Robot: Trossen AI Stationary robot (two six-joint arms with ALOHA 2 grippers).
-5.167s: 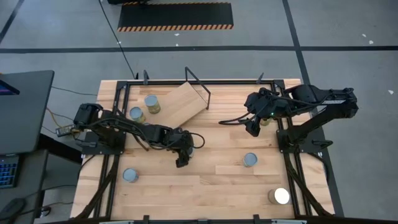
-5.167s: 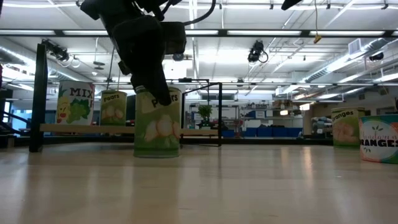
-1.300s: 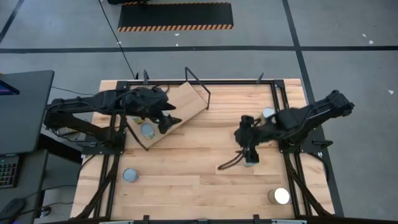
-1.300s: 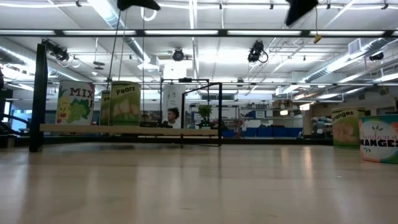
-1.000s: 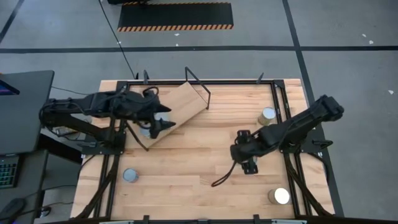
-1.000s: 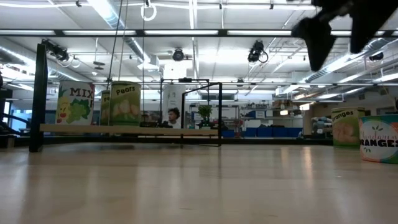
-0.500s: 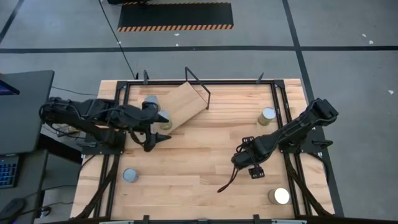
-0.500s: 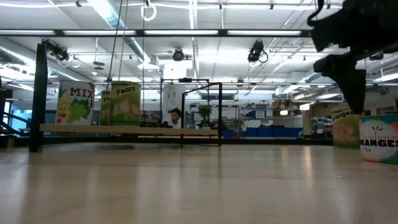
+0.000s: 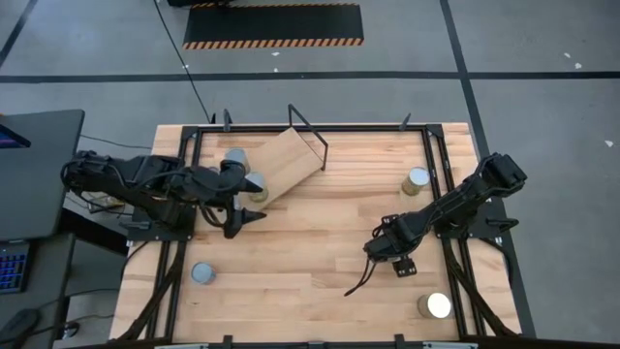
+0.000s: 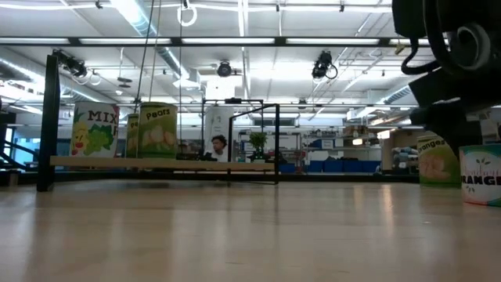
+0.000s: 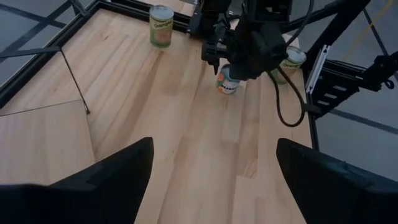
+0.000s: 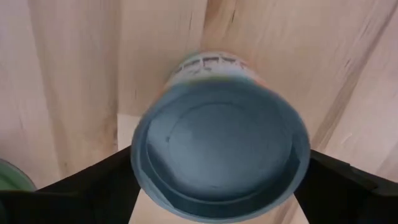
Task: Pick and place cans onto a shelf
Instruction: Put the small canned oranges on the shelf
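Note:
A can with a bluish top and an orange-and-white label stands upright on the table at the right. My right gripper hangs straight over it, open, one finger on each side of the can's top; I cannot tell whether they touch it. The low view shows only part of my right arm, at the upper right. The shelf lies at the far left with cans standing on its board. My left gripper is open near the shelf's near corner, holding nothing.
Loose cans stand at the near left, the far right and the near right corner. Black frame rails run along the table's sides. A cable trails from the right arm across the boards.
My right gripper has sunk toward the table and shifted a little toward the near edge, and its fingers now straddle the can. My left gripper has risen and moved a little toward the table's far left. A pears can has moved from the table onto the shelf.

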